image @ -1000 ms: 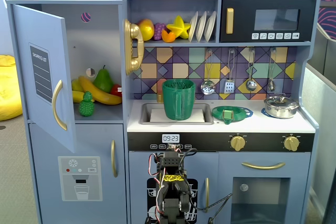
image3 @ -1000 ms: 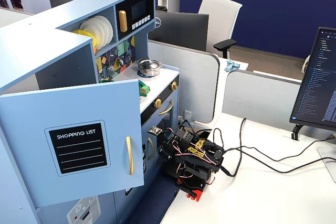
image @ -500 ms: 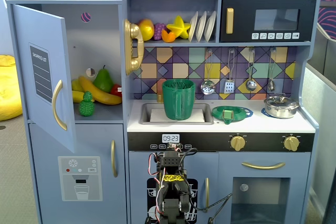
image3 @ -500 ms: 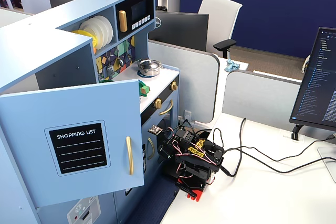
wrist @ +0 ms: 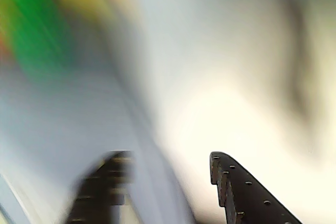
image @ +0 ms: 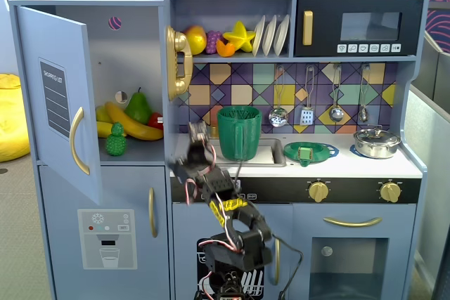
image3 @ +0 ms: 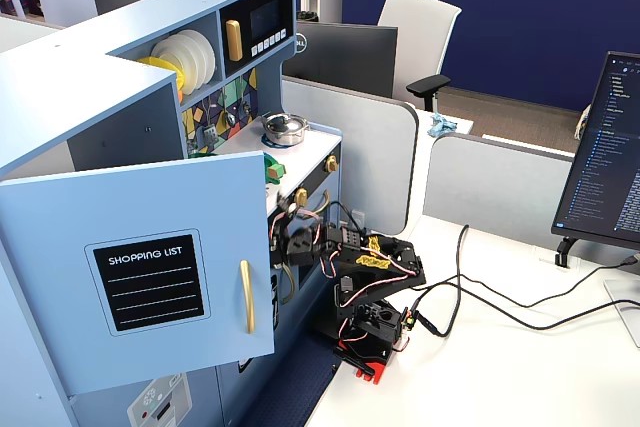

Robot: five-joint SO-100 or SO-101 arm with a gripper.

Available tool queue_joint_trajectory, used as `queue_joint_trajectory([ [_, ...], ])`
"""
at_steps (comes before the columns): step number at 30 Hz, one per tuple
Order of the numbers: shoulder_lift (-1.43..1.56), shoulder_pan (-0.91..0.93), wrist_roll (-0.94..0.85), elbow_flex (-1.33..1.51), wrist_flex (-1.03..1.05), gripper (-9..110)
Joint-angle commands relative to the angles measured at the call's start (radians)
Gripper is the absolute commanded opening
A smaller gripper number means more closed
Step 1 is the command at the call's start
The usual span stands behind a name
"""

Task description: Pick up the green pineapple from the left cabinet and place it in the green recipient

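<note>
The green pineapple stands on the shelf of the open left cabinet, in front of a banana and a dark green pear. The cabinet door is swung wide open; it also shows in a fixed view. The green recipient stands upright in the sink. My gripper is raised in front of the counter, between the cabinet and the recipient, to the right of the pineapple and apart from it. In the wrist view the gripper is open and empty. That view is blurred, with a green smear at its upper left.
A flat green dish and a steel pot sit on the counter to the right. A gold toy phone hangs on the cabinet's right edge. Toy fruit and plates fill the top shelf beside the black microwave. Cables trail from the arm's base.
</note>
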Motion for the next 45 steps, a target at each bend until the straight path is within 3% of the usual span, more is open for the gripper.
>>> queue_joint_trajectory([
  [1, -0.049, -0.064, -0.015, -0.126, -0.166, 22],
  [6, -0.095, -0.101, 0.012, -0.115, -0.225, 31],
  [13, -0.207, -0.095, -0.095, -0.103, -0.336, 37],
  [28, -0.518, -0.198, -0.212, -0.224, -0.515, 35],
  [38, -0.706, -0.19, -0.031, -0.383, -0.588, 40],
  [45, -0.798, -0.196, -0.012, -0.42, -0.617, 39],
])
